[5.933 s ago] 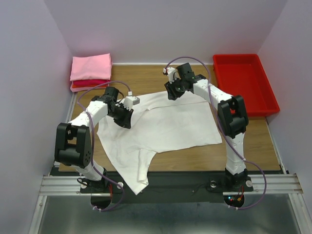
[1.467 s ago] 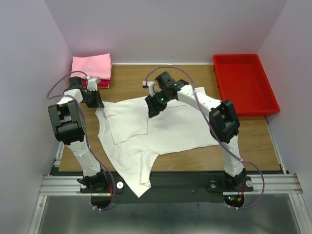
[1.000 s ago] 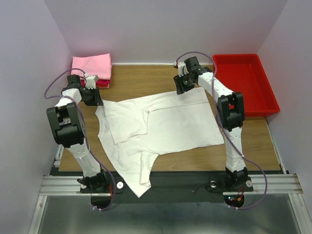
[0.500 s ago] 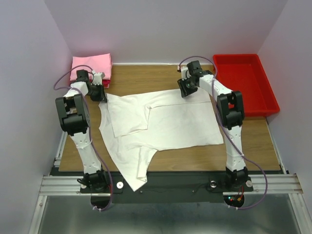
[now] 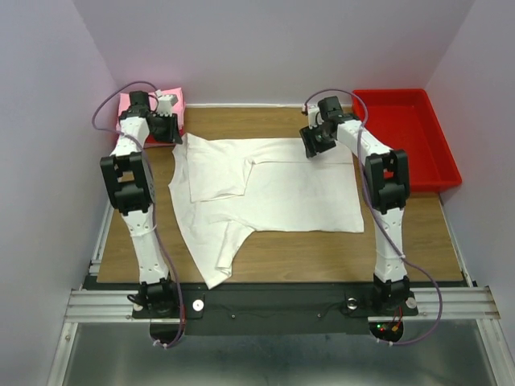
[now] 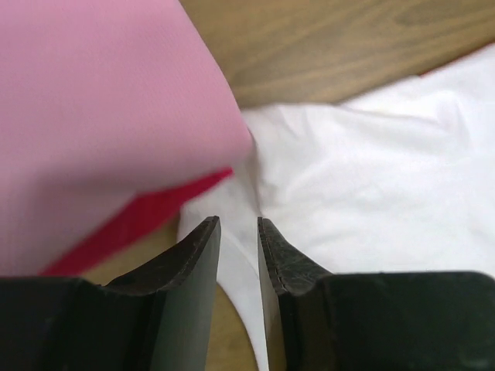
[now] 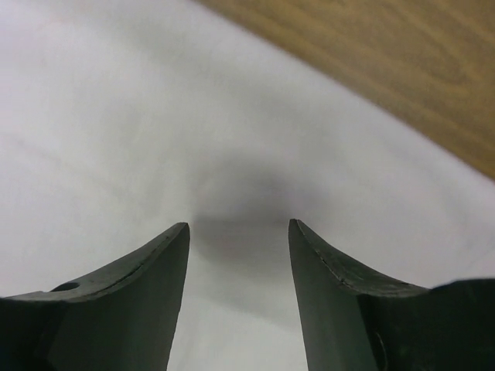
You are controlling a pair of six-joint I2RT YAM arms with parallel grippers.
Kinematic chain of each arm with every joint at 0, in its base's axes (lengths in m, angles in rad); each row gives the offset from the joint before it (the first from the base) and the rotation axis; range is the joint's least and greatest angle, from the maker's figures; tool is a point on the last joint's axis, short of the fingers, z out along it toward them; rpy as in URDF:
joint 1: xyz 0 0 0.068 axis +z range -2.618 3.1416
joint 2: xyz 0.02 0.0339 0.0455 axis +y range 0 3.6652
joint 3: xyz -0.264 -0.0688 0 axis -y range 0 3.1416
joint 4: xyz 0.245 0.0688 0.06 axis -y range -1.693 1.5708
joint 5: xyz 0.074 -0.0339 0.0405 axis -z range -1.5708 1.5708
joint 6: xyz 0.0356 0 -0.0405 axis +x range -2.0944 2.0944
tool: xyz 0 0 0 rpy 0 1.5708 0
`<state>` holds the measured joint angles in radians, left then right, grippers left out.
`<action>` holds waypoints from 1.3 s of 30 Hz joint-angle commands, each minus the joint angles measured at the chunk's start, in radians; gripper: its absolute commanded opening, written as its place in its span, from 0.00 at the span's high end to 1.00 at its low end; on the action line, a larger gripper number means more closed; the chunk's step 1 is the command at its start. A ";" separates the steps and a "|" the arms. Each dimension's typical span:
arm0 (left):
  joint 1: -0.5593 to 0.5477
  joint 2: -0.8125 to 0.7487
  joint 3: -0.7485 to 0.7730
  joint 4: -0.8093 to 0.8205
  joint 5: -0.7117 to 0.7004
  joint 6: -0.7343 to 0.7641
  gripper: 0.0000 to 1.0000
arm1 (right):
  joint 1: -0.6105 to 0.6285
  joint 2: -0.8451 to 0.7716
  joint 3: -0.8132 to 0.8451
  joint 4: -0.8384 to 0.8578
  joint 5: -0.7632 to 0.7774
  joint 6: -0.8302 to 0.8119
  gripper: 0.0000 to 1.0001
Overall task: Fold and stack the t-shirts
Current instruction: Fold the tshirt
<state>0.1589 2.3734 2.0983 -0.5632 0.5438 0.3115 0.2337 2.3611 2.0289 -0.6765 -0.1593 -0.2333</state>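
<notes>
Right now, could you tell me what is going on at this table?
Two robot arms are working on a white t-shirt spread on the wooden table, with one flap on its left side folded in. The left gripper is partly open over the shirt's far left corner, beside a folded pink t-shirt stacked on a red t-shirt. The right gripper hangs open over the shirt's far edge. The white shirt is not yet folded up or stacked.

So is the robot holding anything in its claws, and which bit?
The left claw is partly open and empty over the white t-shirt by its far left edge, beside the pink t-shirt. The right claw is open, holding nothing.
</notes>
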 commanded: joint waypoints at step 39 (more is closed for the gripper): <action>0.017 -0.482 -0.911 -0.004 -0.111 0.347 0.76 | 0.779 -0.273 -0.525 0.155 -0.174 0.032 0.63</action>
<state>0.1711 1.8153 1.1347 -0.6647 0.5335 0.6514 1.0142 2.1029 1.5543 -0.5549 -0.3985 -0.1852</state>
